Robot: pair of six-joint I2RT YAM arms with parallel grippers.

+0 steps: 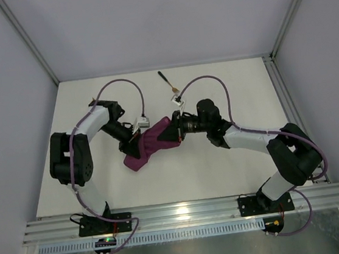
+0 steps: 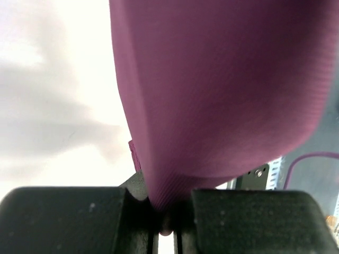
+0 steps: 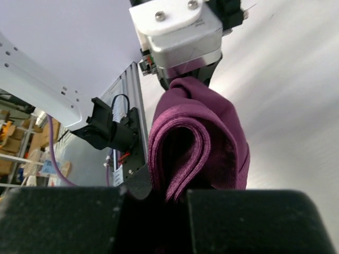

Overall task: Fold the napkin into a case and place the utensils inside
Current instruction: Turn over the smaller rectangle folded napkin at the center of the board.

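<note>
The magenta-purple napkin (image 1: 151,145) is in the middle of the white table (image 1: 223,164), bunched into a thick bundle and stretched between the two arms. It is not spread flat. Its lower left end hangs down near the table top, and its upper right end rises toward the right arm; whether the low end touches the surface, I cannot tell.

The left gripper (image 2: 165,214) has its jaws closed on the napkin. In the left wrist view, the two black fingers stand almost together and a narrow tip of cloth is pinched in the slit between them. The rest of the cloth swells above them and fills most of that view.

The right gripper (image 3: 159,211) is also clamped on the napkin. In the right wrist view, several folded layers of the cloth make a loop that goes down between its black fingers. Straight across, the left wrist grips the far end of the same bundle.

One utensil (image 1: 167,82), with a thin black handle and a gold-coloured head, lies on the table behind the arms, well apart from the napkin. Its head points toward the right arm. It is too small to say if it is the fork or the knife
</note>
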